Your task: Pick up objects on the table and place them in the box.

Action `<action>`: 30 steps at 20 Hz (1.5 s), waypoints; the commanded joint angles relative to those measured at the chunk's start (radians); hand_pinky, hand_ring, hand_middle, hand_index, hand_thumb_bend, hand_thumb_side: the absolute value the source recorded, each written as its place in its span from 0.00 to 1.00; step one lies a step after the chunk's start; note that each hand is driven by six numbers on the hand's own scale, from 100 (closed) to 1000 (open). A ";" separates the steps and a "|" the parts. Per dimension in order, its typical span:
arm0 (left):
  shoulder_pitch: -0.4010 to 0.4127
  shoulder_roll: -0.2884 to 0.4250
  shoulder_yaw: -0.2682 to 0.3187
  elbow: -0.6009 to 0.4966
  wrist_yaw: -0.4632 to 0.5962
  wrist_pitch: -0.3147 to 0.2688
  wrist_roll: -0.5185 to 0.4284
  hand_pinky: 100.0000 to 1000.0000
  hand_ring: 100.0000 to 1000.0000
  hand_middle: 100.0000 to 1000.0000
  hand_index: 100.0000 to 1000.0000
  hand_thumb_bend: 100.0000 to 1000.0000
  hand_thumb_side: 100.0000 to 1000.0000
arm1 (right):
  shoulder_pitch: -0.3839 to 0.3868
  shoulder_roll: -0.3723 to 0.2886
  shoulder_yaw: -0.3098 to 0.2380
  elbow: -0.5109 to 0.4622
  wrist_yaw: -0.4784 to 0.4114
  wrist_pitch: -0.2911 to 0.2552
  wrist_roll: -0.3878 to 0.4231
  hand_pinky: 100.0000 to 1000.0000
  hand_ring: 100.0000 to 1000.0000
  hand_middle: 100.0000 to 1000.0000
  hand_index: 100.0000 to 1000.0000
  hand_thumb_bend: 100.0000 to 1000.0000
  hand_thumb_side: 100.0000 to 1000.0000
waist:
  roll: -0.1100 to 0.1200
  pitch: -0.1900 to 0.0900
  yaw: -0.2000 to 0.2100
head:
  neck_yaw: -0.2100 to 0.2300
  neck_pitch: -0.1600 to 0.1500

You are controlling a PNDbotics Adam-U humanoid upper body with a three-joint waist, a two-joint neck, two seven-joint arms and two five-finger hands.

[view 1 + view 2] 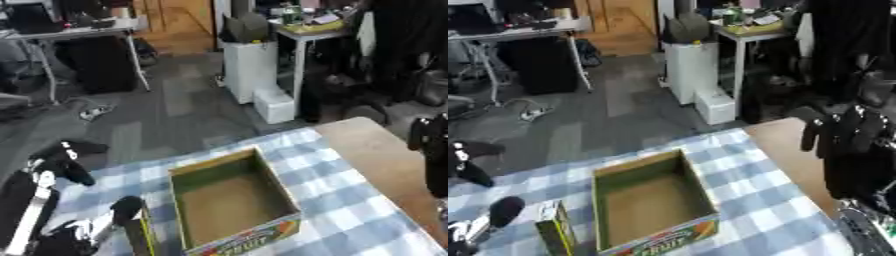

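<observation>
An open cardboard box [229, 200] with a colourful printed front stands empty in the middle of the blue-and-white checked cloth [350, 205]. Just left of it stands a small green-and-yellow carton [556, 234], upright on the cloth. My left hand [61, 162] is at the lower left, open, its fingers spread away from the carton. Its thumb [128, 207] is close above the carton's top, and I see no grip on it. My right hand [843, 131] hangs open over the table's right edge, holding nothing.
The cloth leaves a strip of bare wooden tabletop [376, 150] along the right side. Beyond the table's far edge lies grey floor with a white cabinet [249, 65], a white case [275, 106] and desks.
</observation>
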 commanded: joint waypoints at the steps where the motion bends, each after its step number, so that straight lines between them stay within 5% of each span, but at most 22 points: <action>1: -0.002 0.024 0.004 0.040 0.020 -0.036 -0.008 0.48 0.44 0.66 0.77 0.70 0.92 | -0.016 -0.016 -0.008 -0.013 0.000 -0.058 0.071 0.31 0.26 0.28 0.41 0.00 1.00 | -0.003 -0.007 0.000 | -0.005 -0.023; 9: -0.019 0.106 -0.011 0.198 0.067 -0.231 -0.008 0.52 0.48 0.70 0.81 0.74 0.89 | -0.004 -0.013 0.008 -0.013 0.010 -0.063 0.106 0.31 0.26 0.28 0.41 0.00 1.00 | -0.004 -0.005 0.015 | 0.013 -0.049; 16: -0.046 0.180 -0.027 0.303 0.110 -0.322 -0.025 0.54 0.50 0.72 0.81 0.74 0.89 | -0.009 -0.018 0.014 -0.013 -0.012 -0.057 0.123 0.31 0.26 0.28 0.41 0.00 1.00 | 0.000 -0.006 0.012 | 0.027 -0.009; 17: -0.050 0.188 -0.031 0.318 0.116 -0.330 -0.027 0.54 0.50 0.72 0.81 0.83 0.99 | -0.010 -0.018 0.014 -0.013 -0.014 -0.056 0.127 0.31 0.26 0.28 0.41 0.00 1.00 | 0.001 -0.005 0.011 | 0.027 -0.003; 18: -0.054 0.194 -0.034 0.331 0.120 -0.338 -0.029 0.54 0.51 0.72 0.81 0.74 0.89 | -0.010 -0.018 0.015 -0.013 -0.016 -0.054 0.130 0.31 0.26 0.28 0.41 0.00 1.00 | 0.002 -0.004 0.011 | 0.027 0.005; 26: -0.081 0.220 -0.043 0.415 0.123 -0.386 -0.024 0.55 0.51 0.72 0.81 0.74 0.90 | -0.015 -0.022 0.016 -0.013 -0.035 -0.039 0.141 0.31 0.26 0.28 0.42 0.00 1.00 | 0.008 -0.008 0.005 | 0.045 0.154; 30: -0.091 0.229 -0.044 0.445 0.120 -0.401 -0.013 0.55 0.52 0.72 0.81 0.74 0.90 | -0.016 -0.024 0.016 -0.013 -0.041 -0.031 0.146 0.31 0.26 0.28 0.42 0.00 1.00 | 0.010 -0.008 0.003 | 0.040 0.188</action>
